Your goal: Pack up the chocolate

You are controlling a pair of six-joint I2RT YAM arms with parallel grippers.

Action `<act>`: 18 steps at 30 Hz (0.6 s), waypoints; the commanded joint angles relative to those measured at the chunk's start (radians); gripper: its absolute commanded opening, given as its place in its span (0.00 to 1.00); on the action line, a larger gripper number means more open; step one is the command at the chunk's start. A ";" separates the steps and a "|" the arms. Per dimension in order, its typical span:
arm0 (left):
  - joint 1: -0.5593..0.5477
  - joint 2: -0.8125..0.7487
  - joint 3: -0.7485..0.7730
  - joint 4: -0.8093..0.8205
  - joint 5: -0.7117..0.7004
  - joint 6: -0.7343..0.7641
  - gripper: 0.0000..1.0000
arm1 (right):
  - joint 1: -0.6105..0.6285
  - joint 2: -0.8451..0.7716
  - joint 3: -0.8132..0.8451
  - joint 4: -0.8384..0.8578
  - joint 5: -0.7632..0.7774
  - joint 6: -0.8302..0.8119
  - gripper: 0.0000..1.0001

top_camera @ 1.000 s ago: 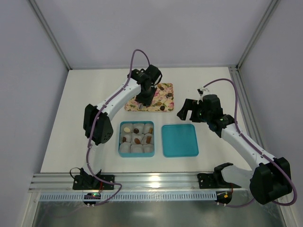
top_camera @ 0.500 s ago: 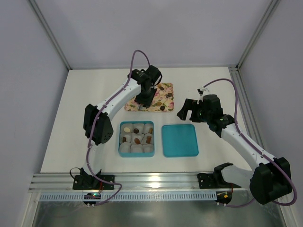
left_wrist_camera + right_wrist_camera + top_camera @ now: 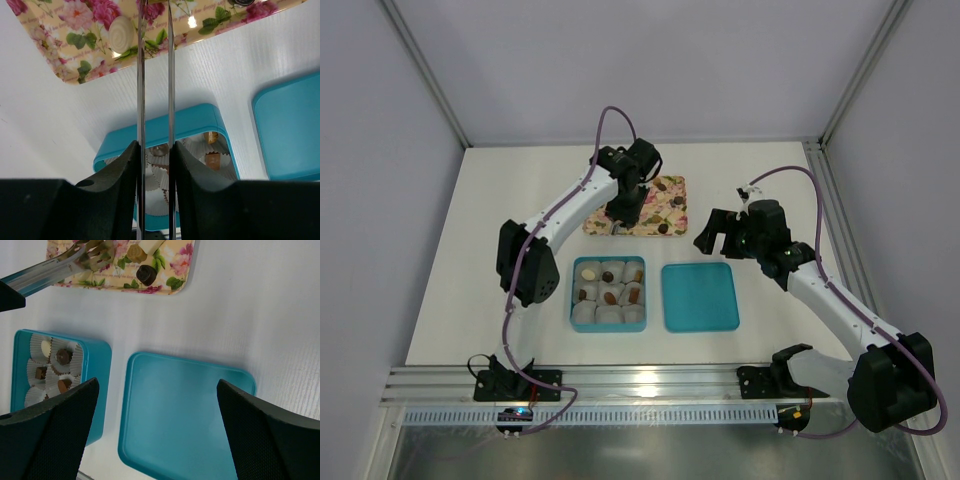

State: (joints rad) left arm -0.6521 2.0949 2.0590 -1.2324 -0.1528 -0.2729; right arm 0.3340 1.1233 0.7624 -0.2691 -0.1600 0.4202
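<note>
left gripper (image 3: 622, 218) jaws slightly narrower than before, over the floral tray (image 3: 650, 215)

We've got plenty of open bench (image 3: 485, 230) on the left side and along the back. The middle's tight: the left arm (image 3: 570, 205) hangs across the floral tray (image 3: 175, 267), the right claw (image 3: 716, 238) hovers just off its right edge, and the box (image 3: 190, 119) and lid (image 3: 700, 297) sit side by side, only a narrow lane between them.

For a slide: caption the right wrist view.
Open right tool overlooks teal lid; box holding chocolates at left, floral tray beyond.
</note>
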 commanded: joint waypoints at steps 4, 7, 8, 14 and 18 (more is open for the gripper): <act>0.005 0.002 0.044 -0.018 0.001 0.012 0.27 | 0.003 -0.010 0.011 0.036 0.002 0.000 1.00; 0.005 -0.004 0.065 -0.027 -0.016 0.011 0.27 | 0.003 -0.010 0.011 0.039 0.000 0.000 1.00; 0.005 -0.009 0.069 -0.029 -0.021 0.011 0.27 | 0.003 -0.010 0.011 0.039 0.000 0.000 1.00; 0.005 -0.022 0.089 -0.039 -0.039 0.006 0.27 | 0.003 -0.005 0.009 0.044 -0.001 0.002 1.00; 0.005 -0.030 0.089 -0.042 -0.045 0.006 0.26 | 0.003 -0.003 0.009 0.047 -0.003 0.003 1.00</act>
State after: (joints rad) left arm -0.6521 2.0995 2.1109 -1.2564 -0.1745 -0.2726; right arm 0.3340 1.1233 0.7624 -0.2623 -0.1604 0.4206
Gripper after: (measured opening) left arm 0.293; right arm 0.996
